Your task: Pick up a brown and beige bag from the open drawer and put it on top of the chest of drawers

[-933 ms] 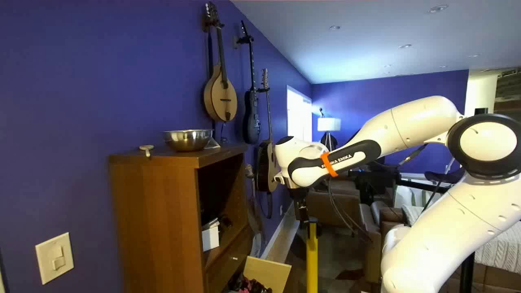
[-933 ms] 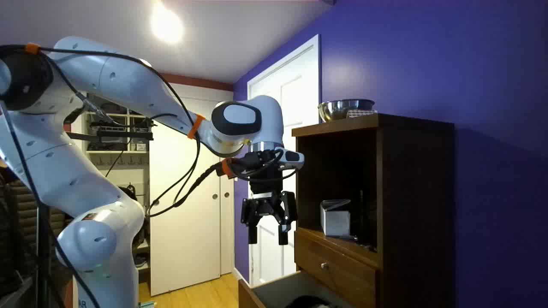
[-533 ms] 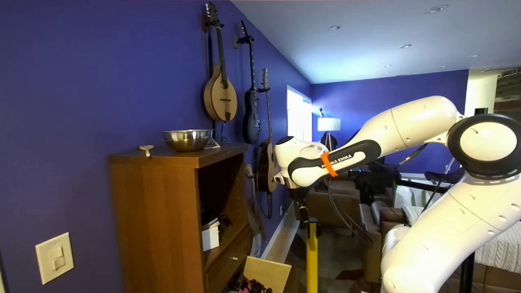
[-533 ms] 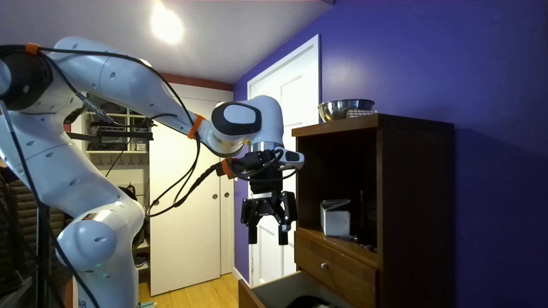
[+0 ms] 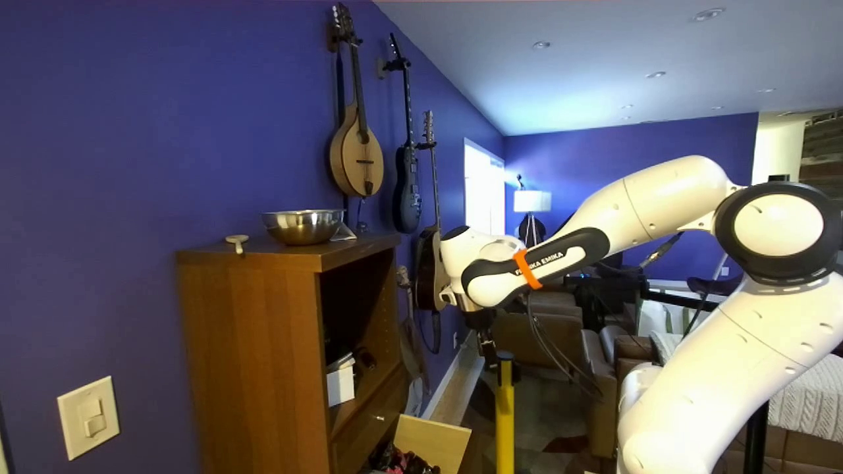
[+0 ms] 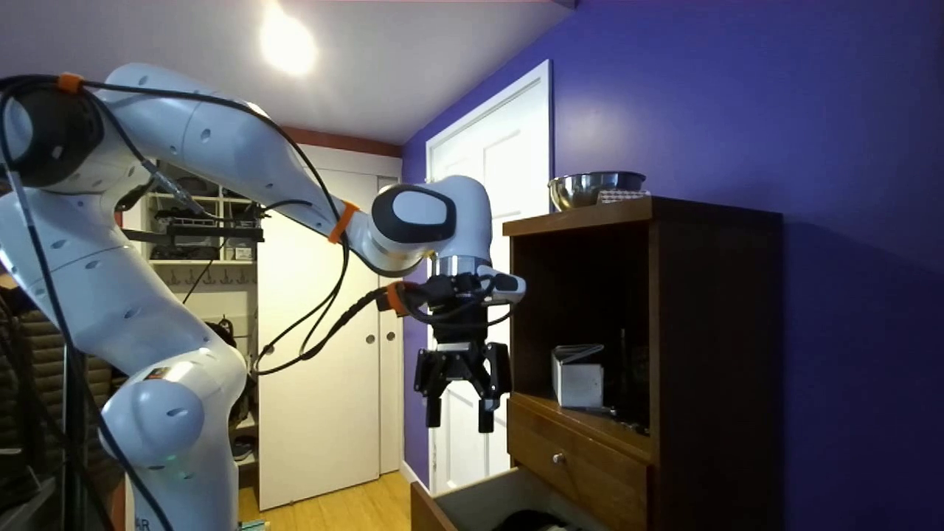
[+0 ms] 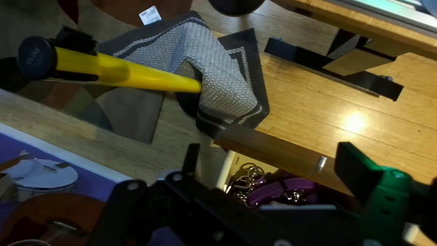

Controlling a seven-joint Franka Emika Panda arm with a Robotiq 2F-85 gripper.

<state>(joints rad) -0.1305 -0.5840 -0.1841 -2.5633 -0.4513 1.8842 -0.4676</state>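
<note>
From where I stand, the end effector hangs with its jaws wide apart, gripping nothing, out in front of the worktop on the chest of drawers and lower than its front edge. The open drawer lies beneath it and in toward the chest, as both exterior views show. So, as I judge it, the coming move is down and inward, with the drawer's front panel to clear. The bag should be in there, yet I can't pick it out (the wrist view gives me a purple strap and metal rings, with the jaws covering part of the rest), nor tell which way its long side runs. The jaws part roughly along the drawer front, slightly askew. A metal bowl sits back from the worktop's front edge; a spot nearer a corner might suit the bag.
</note>
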